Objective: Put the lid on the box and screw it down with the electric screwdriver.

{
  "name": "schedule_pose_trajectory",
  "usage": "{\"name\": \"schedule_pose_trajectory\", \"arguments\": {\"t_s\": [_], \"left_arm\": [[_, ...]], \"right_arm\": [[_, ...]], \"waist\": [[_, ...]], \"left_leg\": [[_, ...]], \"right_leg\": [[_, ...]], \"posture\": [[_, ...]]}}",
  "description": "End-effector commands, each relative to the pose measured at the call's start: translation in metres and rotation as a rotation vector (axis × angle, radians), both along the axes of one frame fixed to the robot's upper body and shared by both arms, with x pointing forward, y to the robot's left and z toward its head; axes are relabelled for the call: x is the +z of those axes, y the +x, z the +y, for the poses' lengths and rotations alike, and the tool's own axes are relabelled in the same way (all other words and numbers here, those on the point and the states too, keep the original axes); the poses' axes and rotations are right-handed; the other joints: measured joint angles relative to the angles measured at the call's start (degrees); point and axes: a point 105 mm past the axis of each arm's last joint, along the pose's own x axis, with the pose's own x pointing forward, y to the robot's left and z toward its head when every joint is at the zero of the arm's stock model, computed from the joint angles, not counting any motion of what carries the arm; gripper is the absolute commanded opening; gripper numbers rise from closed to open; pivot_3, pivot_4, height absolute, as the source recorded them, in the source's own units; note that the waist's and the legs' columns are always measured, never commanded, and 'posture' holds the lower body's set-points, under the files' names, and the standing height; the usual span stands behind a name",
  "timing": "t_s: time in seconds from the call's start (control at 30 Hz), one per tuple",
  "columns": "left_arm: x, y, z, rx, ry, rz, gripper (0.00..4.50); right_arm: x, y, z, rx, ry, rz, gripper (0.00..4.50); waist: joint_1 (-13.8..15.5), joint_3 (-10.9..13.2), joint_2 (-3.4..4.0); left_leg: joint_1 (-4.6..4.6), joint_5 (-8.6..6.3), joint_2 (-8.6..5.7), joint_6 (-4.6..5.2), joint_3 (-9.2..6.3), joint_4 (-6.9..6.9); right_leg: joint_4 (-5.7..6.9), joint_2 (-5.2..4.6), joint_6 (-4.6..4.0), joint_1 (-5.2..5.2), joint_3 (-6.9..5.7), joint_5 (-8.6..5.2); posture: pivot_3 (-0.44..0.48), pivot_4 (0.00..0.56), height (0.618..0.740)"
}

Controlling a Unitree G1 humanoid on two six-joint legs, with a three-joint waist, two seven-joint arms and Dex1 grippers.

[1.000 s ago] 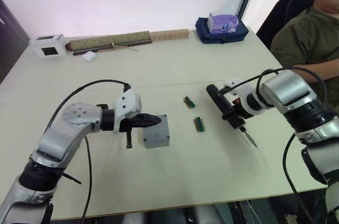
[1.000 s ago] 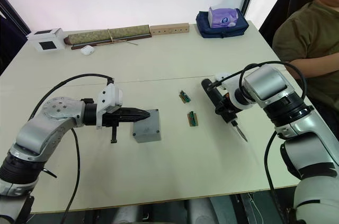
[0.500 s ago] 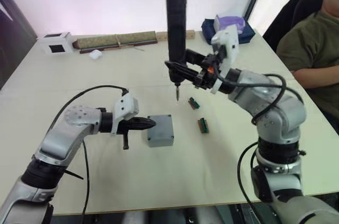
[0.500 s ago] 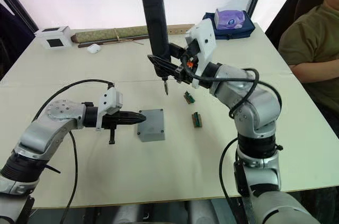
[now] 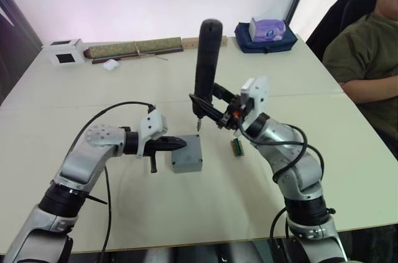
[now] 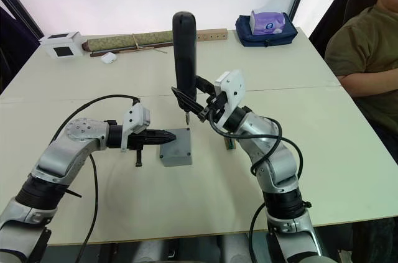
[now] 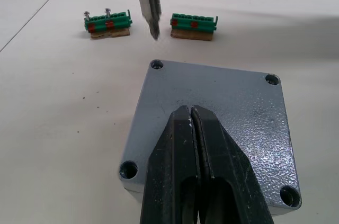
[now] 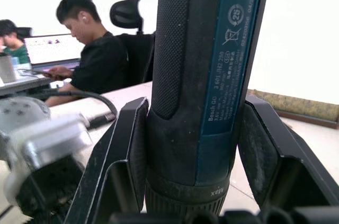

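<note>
The grey box (image 5: pixel 188 166) stands mid-table with the lid (image 7: pixel 233 102) lying on it, holes showing at its corners. My left gripper (image 7: pixel 190 112) is shut, its tips resting on the middle of the lid; it reaches in from the box's left side (image 5: pixel 179 143). My right gripper (image 8: pixel 193 155) is shut on the electric screwdriver (image 5: pixel 205 64) and holds it upright. The screwdriver's metal bit (image 7: pixel 149 7) hangs just above the lid's far corner hole (image 7: pixel 156 65), apart from it.
Two green terminal blocks (image 7: pixel 107 23) (image 7: pixel 193 23) lie to the right of the box. Along the far edge sit a white cube (image 5: pixel 64 51), a rolled mat (image 5: pixel 134 47) and a blue bag with tissues (image 5: pixel 266 30). A person (image 5: pixel 364 51) sits at the table's right.
The right arm swung the screwdriver from the table's right up to vertical, then lowered it over the box's far corner. The left gripper stayed at the lid.
</note>
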Motion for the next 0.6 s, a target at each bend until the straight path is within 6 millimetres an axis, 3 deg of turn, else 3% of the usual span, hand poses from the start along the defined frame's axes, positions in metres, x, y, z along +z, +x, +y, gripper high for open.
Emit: {"name": "schedule_pose_trajectory", "arguments": {"t_s": [0.03, 0.27, 0.6], "left_arm": [[-0.011, -0.002, 0.006, 0.017, 0.048, 0.036, 0.00], [-0.010, -0.005, 0.006, 0.011, 0.054, 0.040, 0.00], [-0.010, -0.006, 0.008, 0.014, 0.060, 0.045, 0.00]], "right_arm": [[0.017, -0.007, 0.000, -0.018, 0.048, -0.097, 1.88], [0.004, -0.005, -0.002, -0.051, 0.032, -0.089, 1.88], [0.008, -0.007, 0.004, -0.028, 0.038, -0.109, 1.88]], "waist": [[0.00, 0.00, 0.00], [0.03, 0.00, 0.00], [0.01, 0.00, 0.00]], "left_leg": [[0.00, 0.00, 0.00, 0.00, 0.00, 0.00], [0.00, 0.00, 0.00, 0.00, 0.00, 0.00], [0.01, 0.00, 0.00, -0.01, -0.01, 0.00]], "right_leg": [[0.00, 0.00, 0.00, 0.00, 0.00, 0.00], [0.00, 0.00, 0.00, 0.00, 0.00, 0.00], [0.00, 0.00, 0.00, 0.01, 0.00, 0.00]], "posture": [[0.000, 0.150, 0.740], [0.000, 0.150, 0.740], [0.000, 0.150, 0.740]]}}
